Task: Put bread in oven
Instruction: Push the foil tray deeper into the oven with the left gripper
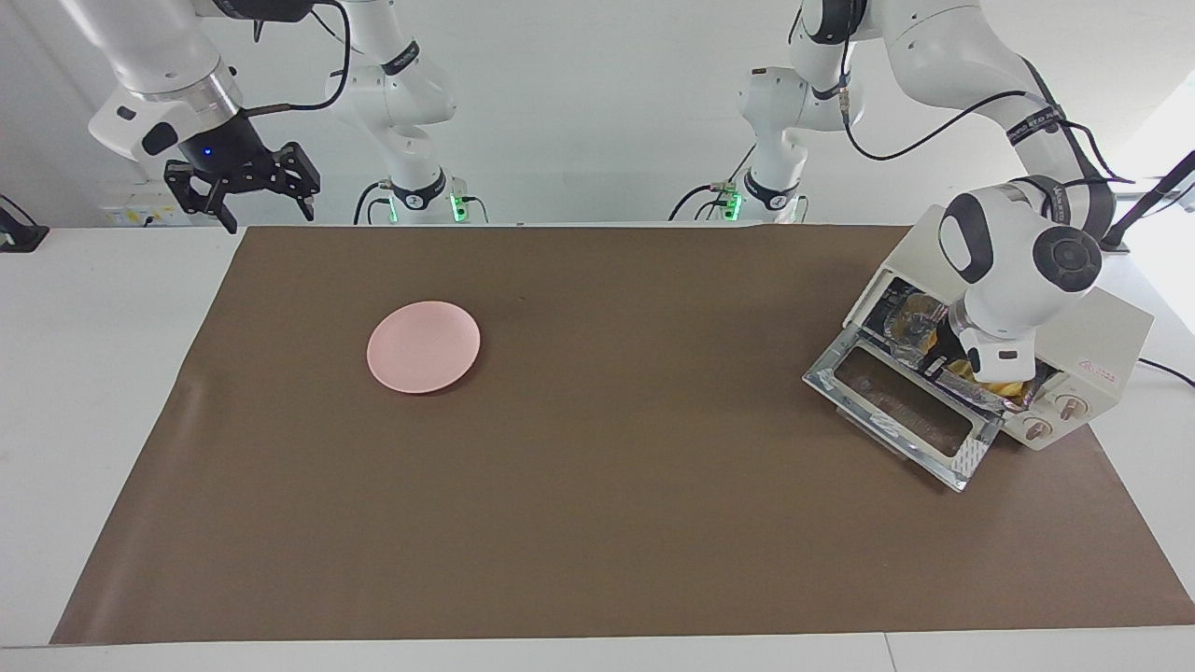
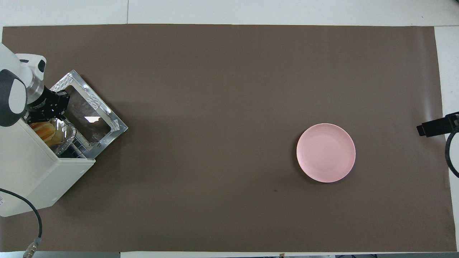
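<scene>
At the oven [image 1: 1074,350] mouth, door down: bread [image 2: 43,130] in foil tray [image 2: 66,134] on the rack, partly inside. Left gripper [image 2: 48,107] at tray edge; jaws' state cannot be told. Right gripper [image 1: 245,182] waits raised, jaws wide. Plate [image 1: 423,347] on table [image 1: 597,523].

Robotics lab indicated; two white arms mounted at a white table [image 1: 112,373]; brown mat [image 1: 607,448] laid across; bare white walls seen.
</scene>
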You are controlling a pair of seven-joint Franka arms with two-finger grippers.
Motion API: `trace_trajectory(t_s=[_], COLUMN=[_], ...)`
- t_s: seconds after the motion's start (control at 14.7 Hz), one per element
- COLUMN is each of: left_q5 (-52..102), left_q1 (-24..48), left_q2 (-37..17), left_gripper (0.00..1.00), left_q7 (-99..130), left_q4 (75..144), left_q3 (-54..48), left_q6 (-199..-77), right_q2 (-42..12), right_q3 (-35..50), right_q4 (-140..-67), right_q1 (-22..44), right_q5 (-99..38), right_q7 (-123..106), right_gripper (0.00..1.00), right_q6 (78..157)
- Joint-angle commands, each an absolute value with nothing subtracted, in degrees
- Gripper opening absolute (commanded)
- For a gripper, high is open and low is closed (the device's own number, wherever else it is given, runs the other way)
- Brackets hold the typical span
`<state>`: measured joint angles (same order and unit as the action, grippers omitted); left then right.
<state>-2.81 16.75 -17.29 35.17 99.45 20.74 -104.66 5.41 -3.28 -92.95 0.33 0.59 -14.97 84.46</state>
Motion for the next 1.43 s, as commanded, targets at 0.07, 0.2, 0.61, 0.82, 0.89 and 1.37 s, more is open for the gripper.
trace_trajectory(t_s=[0.07,0.2,0.61,0.82,0.89,1.37], left_q5=[-4.4,-4.4,-4.4,-4.4,-4.4,-4.2], left_q1=[16.7,16.9,19.2,18.4,18.1,20.9], left_q2=[-15.0,-15.0,-14.2,-14.2,-14.2,-15.6], left_gripper=[0.0,0.01,0.02,0.25,0.69,1.0], left_q7=[34.9,34.7,34.6,33.8,32.7,30.9], left_q4=[101.8,101.9,102.0,102.0,102.0,97.3], left_q3=[20.8,20.8,20.7,20.7,20.8,20.7], left_q6=[-104.9,-104.7,-99.5,-99.7,-99.8,-107.8], right_q2=[6.7,6.7,6.7,6.7,6.7,6.7], right_q3=[-2.4,-2.4,-2.4,-2.4,-2.4,-2.4], right_q4=[-94.2,-94.2,-94.2,-94.2,-94.2,-94.2], right_q1=[-0.7,-0.8,-0.7,-0.7,-0.7,-0.7], right_q5=[0.4,0.4,0.4,0.4,0.4,0.4], right_q7=[-14.3,-14.3,-14.3,-14.3,-14.3,-14.3], right_gripper=[1.0,1.0,1.0,1.0,1.0,1.0], right_q6=[84.1,84.1,84.2,84.2,84.2,84.2])
